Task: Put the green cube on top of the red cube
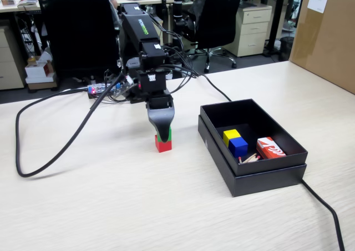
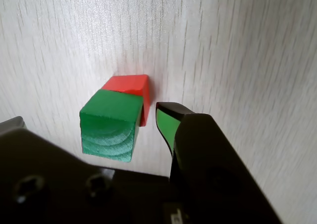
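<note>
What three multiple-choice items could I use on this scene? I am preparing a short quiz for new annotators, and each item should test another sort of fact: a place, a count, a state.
1. Where is the green cube?
A. in the black box
B. on top of the red cube
C. on the table beside the cable

2. How many cubes lie inside the black box?
A. none
B. two
C. four

3. How does the gripper stand in relation to the green cube?
A. open, with a gap beside the cube
B. clamped shut on it
C. raised far above it

Key: 1 B, the fixed view shows green stacked on the red cube. 2 B, a yellow cube and a blue cube. 3 A, the wrist view shows table between the finger and the cube.
</note>
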`<state>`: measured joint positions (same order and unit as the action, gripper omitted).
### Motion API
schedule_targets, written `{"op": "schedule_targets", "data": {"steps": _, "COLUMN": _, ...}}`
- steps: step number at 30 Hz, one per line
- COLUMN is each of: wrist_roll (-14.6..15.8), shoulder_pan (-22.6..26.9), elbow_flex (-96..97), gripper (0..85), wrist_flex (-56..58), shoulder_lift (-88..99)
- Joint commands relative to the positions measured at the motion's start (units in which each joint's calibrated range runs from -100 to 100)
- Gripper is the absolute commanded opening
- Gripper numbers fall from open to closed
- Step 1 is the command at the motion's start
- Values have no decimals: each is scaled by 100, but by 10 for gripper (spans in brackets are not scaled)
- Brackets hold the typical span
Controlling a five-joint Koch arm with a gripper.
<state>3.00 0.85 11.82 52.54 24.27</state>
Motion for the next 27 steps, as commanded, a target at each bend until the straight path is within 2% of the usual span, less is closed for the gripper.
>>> {"op": "schedule_targets", "data": {"steps": 1, "wrist_roll": -298, "shoulder_pan": -5, "elbow_flex": -203, "gripper": 517, "wrist_flex": -152, "shoulder_lift": 826}}
{"op": "schedule_targets", "data": {"steps": 5, "wrist_roll": -493, "shoulder_pan": -5, "elbow_flex": -167, "gripper": 519, "wrist_flex": -152, "shoulder_lift": 1583}}
{"op": "schedule_targets", "data": {"steps": 13, "wrist_roll": -493, "shoulder_pan": -73, "elbow_flex": 432, "gripper": 515, "wrist_flex": -161, "shoulder_lift": 3408}}
{"op": "schedule_targets", "data": {"steps": 20, "wrist_roll": -425, "shoulder_pan": -161, "elbow_flex": 2281, "gripper": 515, "wrist_flex": -1172, "shoulder_lift": 4934}}
{"op": "schedule_targets", "data": {"steps": 27, "wrist_roll": -410, "shoulder_pan": -166, "elbow_flex": 3741, "gripper": 516, "wrist_flex": -1724, "shoulder_lift": 5875}}
